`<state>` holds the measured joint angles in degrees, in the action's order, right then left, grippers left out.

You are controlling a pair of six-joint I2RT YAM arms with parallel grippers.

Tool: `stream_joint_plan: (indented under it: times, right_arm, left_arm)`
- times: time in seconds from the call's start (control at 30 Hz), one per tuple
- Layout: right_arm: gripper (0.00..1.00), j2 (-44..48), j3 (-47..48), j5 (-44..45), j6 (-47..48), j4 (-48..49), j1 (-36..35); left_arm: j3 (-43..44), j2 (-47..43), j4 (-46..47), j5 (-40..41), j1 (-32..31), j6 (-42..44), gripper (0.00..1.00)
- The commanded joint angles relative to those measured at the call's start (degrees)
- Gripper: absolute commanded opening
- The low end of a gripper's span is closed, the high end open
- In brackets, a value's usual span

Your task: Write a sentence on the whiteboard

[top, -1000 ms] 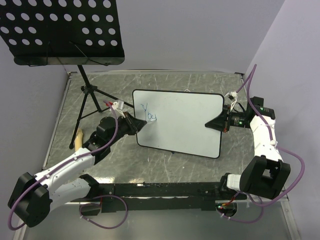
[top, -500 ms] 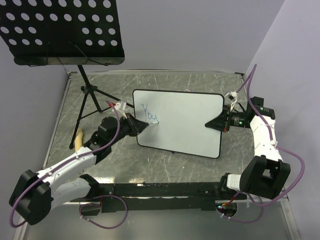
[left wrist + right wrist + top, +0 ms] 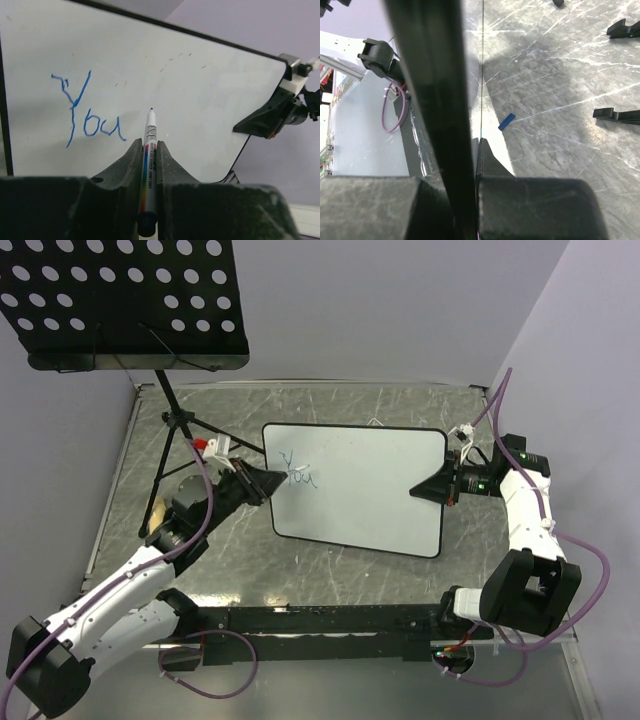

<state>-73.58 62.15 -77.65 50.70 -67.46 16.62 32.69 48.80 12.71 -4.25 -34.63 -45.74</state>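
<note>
The whiteboard (image 3: 370,490) stands tilted in the middle of the table, with the blue word "You" (image 3: 297,472) near its upper left. My left gripper (image 3: 268,483) is shut on a grey whiteboard marker (image 3: 149,150); its tip points at the board just right of "You" (image 3: 90,117), a little off the surface. My right gripper (image 3: 425,490) is shut on the whiteboard's right edge, whose black frame (image 3: 437,100) runs between the jaws in the right wrist view.
A black perforated music-stand tray (image 3: 120,300) hangs over the back left, its tripod legs (image 3: 175,440) on the table behind my left arm. A small blue piece (image 3: 506,121) and black feet (image 3: 620,114) lie on the table under the board.
My left gripper with the marker has moved up a little. The "u" of "You" is now finished. The right arm has not moved.
</note>
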Motion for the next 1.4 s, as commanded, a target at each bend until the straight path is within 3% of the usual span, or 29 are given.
stream_joint_plan:
  times: [0.0,0.17,0.47,1.0,1.37]
  right_arm:
    - [0.0,0.5,3.8,-13.7,3.0,-1.4,-0.5]
    - [0.0,0.8,3.2,-13.7,1.5,0.4,-0.4]
    - [0.0,0.4,3.4,-13.6,2.1,-0.3,-0.4]
    - [0.0,0.5,3.9,-13.8,3.9,-2.0,-0.4]
    - [0.0,0.6,3.1,-13.6,1.7,0.1,-0.4]
  left_arm:
    - [1.8,1.2,4.5,-0.5,0.4,0.0,0.01]
    - [2.6,6.8,11.4,-4.5,-0.1,-1.3,0.01]
    - [4.1,11.2,16.8,-5.0,-4.1,-2.6,0.01]
    - [-0.7,-1.3,3.2,3.8,-4.4,1.5,0.01]
    - [-7.2,-10.0,1.8,4.1,-4.3,2.3,0.01]
